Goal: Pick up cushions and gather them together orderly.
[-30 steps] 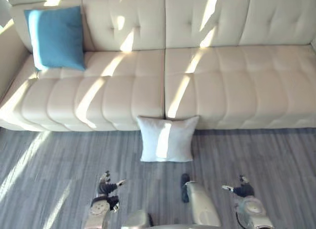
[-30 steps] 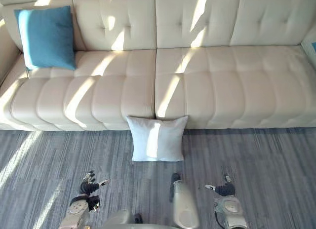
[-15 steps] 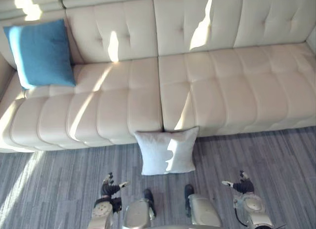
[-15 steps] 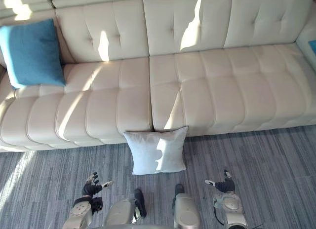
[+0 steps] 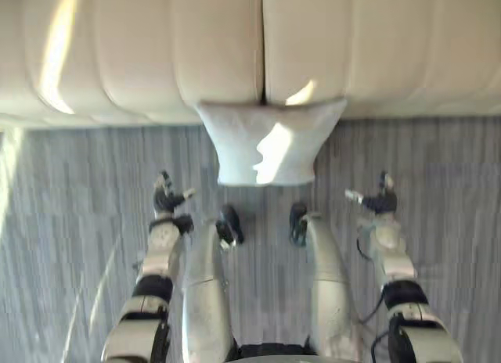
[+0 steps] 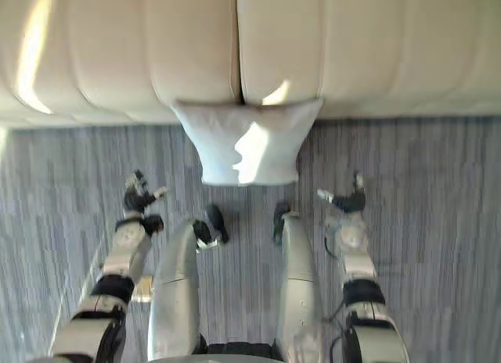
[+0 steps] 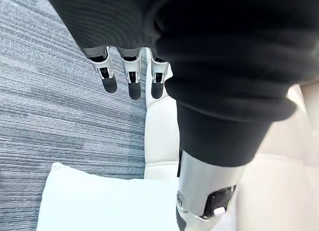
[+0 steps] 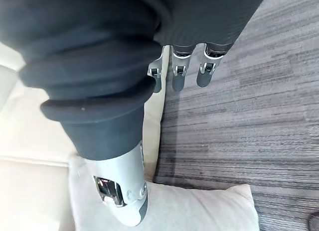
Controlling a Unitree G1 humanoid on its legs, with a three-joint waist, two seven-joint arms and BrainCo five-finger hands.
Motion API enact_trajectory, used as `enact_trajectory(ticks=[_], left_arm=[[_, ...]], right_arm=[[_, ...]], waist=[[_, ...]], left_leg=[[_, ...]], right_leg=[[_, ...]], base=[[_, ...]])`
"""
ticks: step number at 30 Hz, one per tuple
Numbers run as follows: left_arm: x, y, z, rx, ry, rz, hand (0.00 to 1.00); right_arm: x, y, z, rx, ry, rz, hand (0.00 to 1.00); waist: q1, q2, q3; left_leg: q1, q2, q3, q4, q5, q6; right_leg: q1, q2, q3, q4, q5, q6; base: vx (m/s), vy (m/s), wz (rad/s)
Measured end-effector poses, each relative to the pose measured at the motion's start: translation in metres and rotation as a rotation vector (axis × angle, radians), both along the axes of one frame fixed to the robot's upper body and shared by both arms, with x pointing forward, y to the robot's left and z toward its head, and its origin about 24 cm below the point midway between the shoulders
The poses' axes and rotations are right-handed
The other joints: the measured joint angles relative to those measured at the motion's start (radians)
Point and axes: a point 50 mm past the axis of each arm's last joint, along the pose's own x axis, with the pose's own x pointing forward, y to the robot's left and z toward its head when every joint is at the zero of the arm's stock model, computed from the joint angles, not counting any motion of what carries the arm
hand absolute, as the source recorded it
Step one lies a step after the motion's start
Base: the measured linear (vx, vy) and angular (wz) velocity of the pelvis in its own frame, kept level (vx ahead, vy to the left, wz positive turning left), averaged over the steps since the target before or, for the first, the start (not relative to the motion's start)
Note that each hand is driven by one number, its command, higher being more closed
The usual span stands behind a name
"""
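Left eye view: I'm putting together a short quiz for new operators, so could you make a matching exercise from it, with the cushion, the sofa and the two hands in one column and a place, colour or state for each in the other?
Things:
1. cushion
2. sofa
3. left hand
4. right hand

Descriptions:
A. open, over the floor off the cushion's right side
B. cream, running along the far edge
C. white, on the floor against the sofa's front
D. open, over the floor off the cushion's left side

Pairs: 1-C, 2-B, 3-D, 4-A
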Motion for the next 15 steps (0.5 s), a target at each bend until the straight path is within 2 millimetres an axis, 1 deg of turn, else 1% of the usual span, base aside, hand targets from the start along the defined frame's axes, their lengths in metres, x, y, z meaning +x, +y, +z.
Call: enact_trajectory(ticks=[1, 2, 3, 5, 6, 7, 8, 9, 10, 11, 12, 13, 15], left_arm=[[0.003, 0.0, 0.007, 0.002, -0.02, -0.001, 0.0], [0.008, 0.001, 0.021, 0.008, -0.058, -0.004, 0.0], [0.01, 0.001, 0.027, 0.01, -0.074, -0.006, 0.0], [0.018, -0.003, 0.05, 0.022, -0.133, -0.021, 0.0], [0.02, -0.004, 0.058, 0.029, -0.154, -0.027, 0.0], [0.023, -0.008, 0.072, 0.058, -0.192, -0.045, 0.0], [0.026, -0.014, 0.088, 0.091, -0.234, -0.071, 0.0], [0.027, -0.017, 0.096, 0.107, -0.255, -0.085, 0.0], [0.029, -0.025, 0.11, 0.131, -0.295, -0.111, 0.0], [0.03, -0.035, 0.124, 0.151, -0.336, -0.138, 0.0], [0.031, -0.04, 0.13, 0.162, -0.353, -0.152, 0.0], [0.031, -0.048, 0.142, 0.172, -0.39, -0.167, 1.0], [0.03, -0.067, 0.162, 0.187, -0.453, -0.213, 1.0]], right_arm=[[0.004, 0.001, 0.011, 0.008, -0.03, 0.001, 0.0], [0.011, 0.004, 0.031, 0.017, -0.09, 0.004, 0.0], [0.013, 0.006, 0.041, 0.016, -0.116, 0.009, 0.0], [0.022, 0.015, 0.077, 0.023, -0.216, 0.031, 0.0], [0.023, 0.018, 0.085, 0.02, -0.236, 0.039, 0.0], [0.025, 0.024, 0.1, 0.0, -0.275, 0.06, 0.0], [0.027, 0.031, 0.114, -0.004, -0.316, 0.079, 0.0], [0.027, 0.035, 0.12, -0.006, -0.332, 0.09, 0.0], [0.027, 0.046, 0.131, -0.008, -0.367, 0.113, 0.0], [0.025, 0.058, 0.145, -0.005, -0.416, 0.149, 0.0], [0.024, 0.065, 0.152, 0.0, -0.44, 0.163, 0.0], [0.024, 0.078, 0.161, 0.023, -0.468, 0.186, 1.0], [0.024, 0.087, 0.163, 0.055, -0.475, 0.192, 1.0]], waist=[[0.004, 0.0, 0.002], [0.004, 0.0, 0.002], [0.004, 0.0, 0.002], [0.006, 0.0, 0.002], [0.005, 0.0, 0.002], [0.004, 0.0, 0.002], [0.004, 0.0, 0.002], [0.005, 0.0, 0.002], [0.007, 0.0, 0.002], [0.006, 0.0, 0.002], [0.006, 0.0, 0.003], [0.004, -0.001, 0.005], [0.001, -0.001, 0.005]], left_leg=[[-0.031, 0.007, -0.001, 0.02, -0.002, 0.003], [-0.09, 0.012, -0.012, 0.055, -0.003, 0.005], [-0.116, 0.015, -0.017, 0.069, -0.004, 0.007], [-0.195, 0.022, -0.027, 0.116, -0.005, 0.008], [-0.214, 0.022, -0.029, 0.125, -0.006, 0.007], [-0.253, 0.023, -0.032, 0.138, -0.009, 0.004], [-0.29, 0.029, -0.03, 0.148, -0.01, 0.006], [-0.306, 0.037, -0.028, 0.156, -0.008, 0.005], [-0.335, 0.054, -0.027, 0.175, -0.006, 0.004], [-0.358, 0.056, -0.029, 0.191, -0.003, 0.012], [-0.366, 0.058, -0.03, 0.199, -0.004, 0.013], [-0.376, 0.058, -0.033, 0.207, -0.004, 0.014], [-0.377, 0.057, -0.033, 0.207, -0.005, 0.014]], right_leg=[[-0.031, 0.0, -0.002, 0.019, -0.001, 0.0], [-0.086, -0.001, -0.003, 0.051, -0.003, -0.003], [-0.108, -0.001, -0.005, 0.066, -0.004, -0.003], [-0.183, -0.006, -0.007, 0.112, -0.011, 0.0], [-0.202, -0.008, -0.007, 0.122, -0.012, 0.0], [-0.24, -0.013, -0.009, 0.139, -0.012, 0.0], [-0.277, -0.018, -0.012, 0.152, -0.012, 0.0], [-0.292, -0.018, -0.014, 0.159, -0.011, -0.001], [-0.319, -0.018, -0.019, 0.176, -0.012, -0.002], [-0.341, -0.019, -0.018, 0.193, -0.011, -0.005], [-0.35, -0.02, -0.017, 0.2, -0.009, -0.01], [-0.357, -0.02, -0.018, 0.205, -0.01, -0.014], [-0.357, -0.021, -0.018, 0.205, -0.01, -0.014]], base=[[-0.15, -0.067, -0.03], [-0.11, -0.04, 0.0], [-0.16, -0.057, 0.04], [-0.13, -0.04, 0.07], [-0.12, -0.029, 0.1], [-0.11, -0.023, 0.13], [-0.1, -0.022, 0.13], [-0.07, -0.023, 0.07], [-0.05, -0.018, 0.02], [-0.04, -0.011, 0.0], [0.0, 0.0, 0.0], [-0.02, 0.02, -0.04], [-0.01, 0.014, -0.02]])
